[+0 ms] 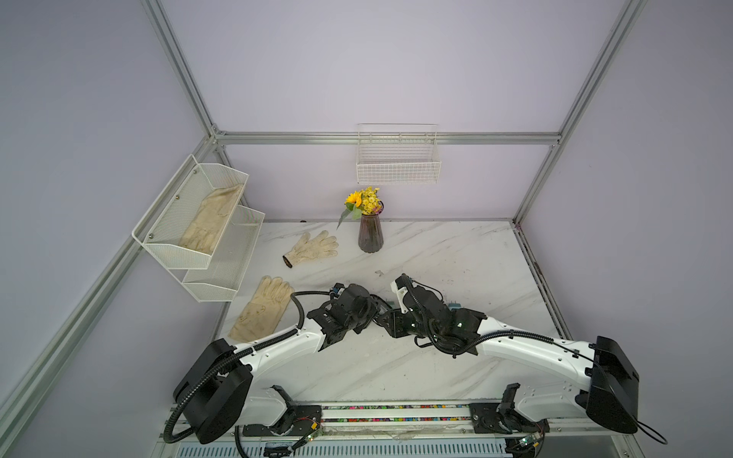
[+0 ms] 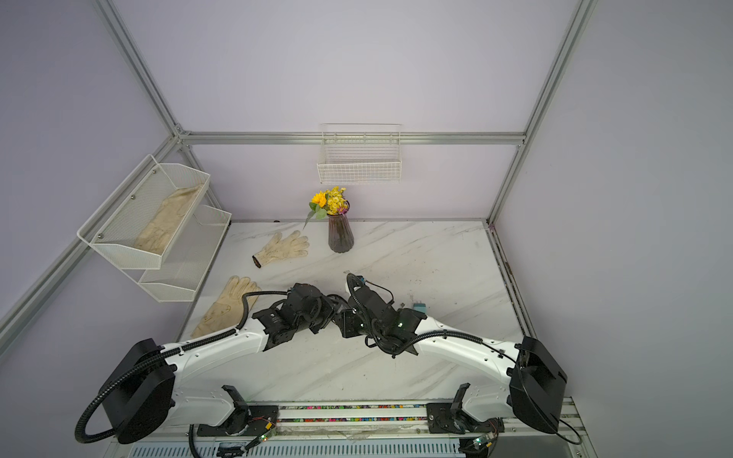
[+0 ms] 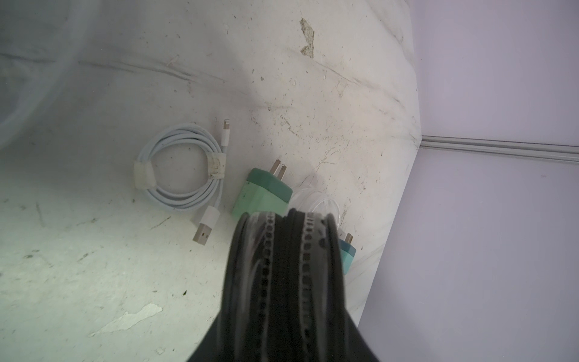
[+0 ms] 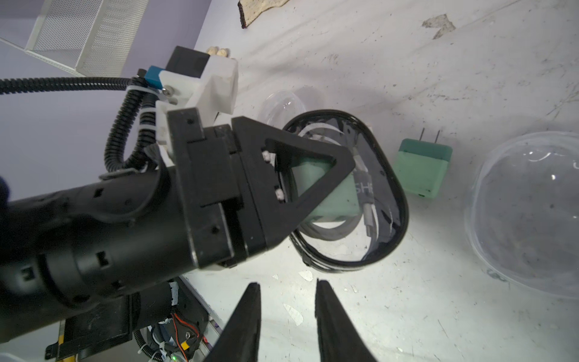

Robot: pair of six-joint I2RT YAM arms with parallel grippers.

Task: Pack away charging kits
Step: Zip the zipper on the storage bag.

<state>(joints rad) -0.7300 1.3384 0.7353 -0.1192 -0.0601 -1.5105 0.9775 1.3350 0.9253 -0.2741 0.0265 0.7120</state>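
My left gripper [image 4: 341,169] clamped the black-rimmed case [image 4: 383,200] at centre of the right wrist frame, mint-green charger [image 4: 332,200] and grey cable [image 4: 363,188] inside; my right gripper [image 4: 288,283] stood parted, empty, at lower centre; judged: hold left steady, bring right squarely onto the rim to close it.

Overhead stereo pair; wrist close-ups sharing case [image 4: 383,175]
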